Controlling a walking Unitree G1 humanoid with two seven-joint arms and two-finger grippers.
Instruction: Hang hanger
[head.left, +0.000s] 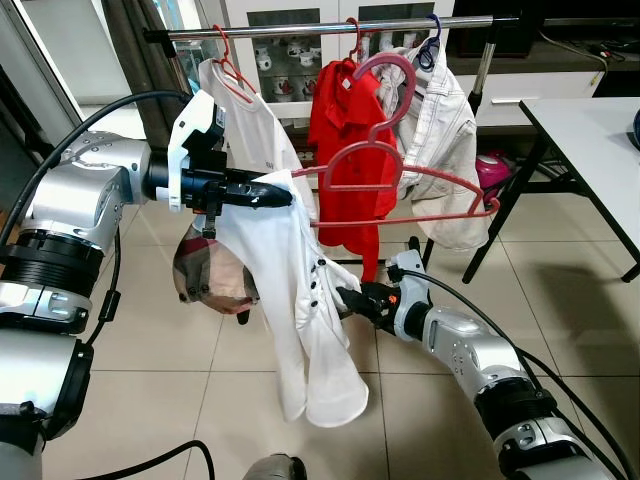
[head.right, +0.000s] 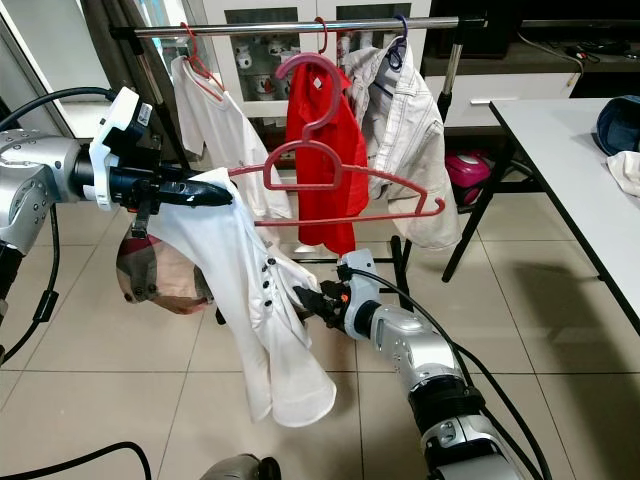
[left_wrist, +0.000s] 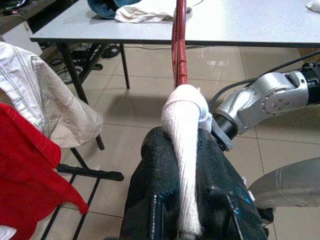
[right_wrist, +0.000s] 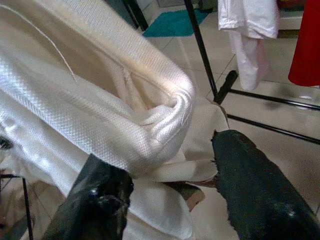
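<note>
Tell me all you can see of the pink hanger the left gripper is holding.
The pink plastic hanger has a curved hook, sloping shoulders and a lower bar. It is held level in front of the metal clothes rail, its hook not yet over it. One end sits under the white buttoned shirt, clamped in the left gripper; the rest is bare. The right gripper holds the shirt lower down.

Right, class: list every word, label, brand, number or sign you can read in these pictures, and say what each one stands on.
None can be read.
White T-shirt on the rail: a small dark mark on its front, too small to read.
Pink hanger, white shirt, red shirt, left gripper, right gripper: no lettering shows.
</note>
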